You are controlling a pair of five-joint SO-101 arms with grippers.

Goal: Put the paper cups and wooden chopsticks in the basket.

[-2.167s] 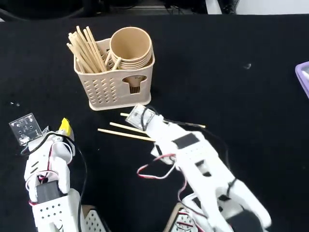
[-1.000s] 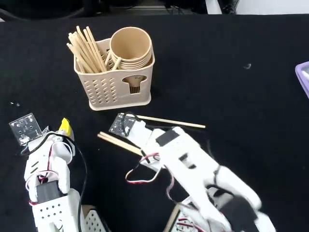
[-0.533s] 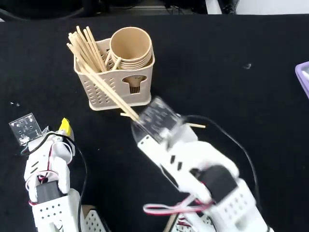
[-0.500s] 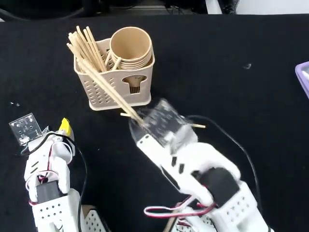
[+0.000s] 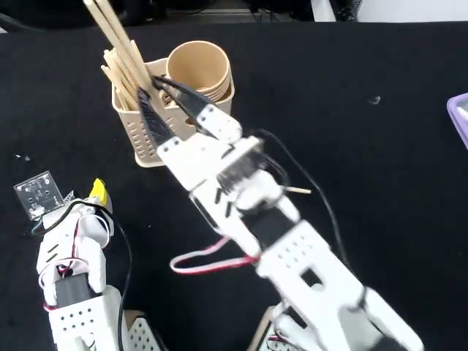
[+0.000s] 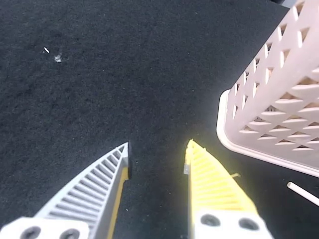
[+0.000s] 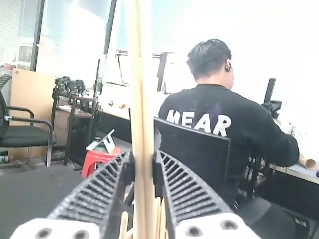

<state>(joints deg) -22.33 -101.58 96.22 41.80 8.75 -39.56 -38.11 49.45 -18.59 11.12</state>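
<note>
The beige basket [image 5: 175, 139] stands at the back left with stacked paper cups [image 5: 199, 67] in one side and several wooden chopsticks [image 5: 117, 77] in the other. My right gripper [image 5: 162, 102] hangs over the basket, shut on a pair of chopsticks [image 5: 110, 22] [image 7: 142, 99] that point steeply up and away. One more chopstick [image 5: 296, 190] lies on the table, mostly hidden under the right arm. My left gripper [image 6: 157, 149] sits low at the front left, open with nothing between its fingers, beside the basket [image 6: 279, 99] wall.
A purple container [image 5: 459, 113] pokes in at the right edge. A small square board [image 5: 38, 194] sits by the left arm [image 5: 73, 256]. The black table is bare to the right of the basket.
My right gripper took a pair of chopsticks off the table in front of the basket and swung them up over it. The left arm has stayed put.
</note>
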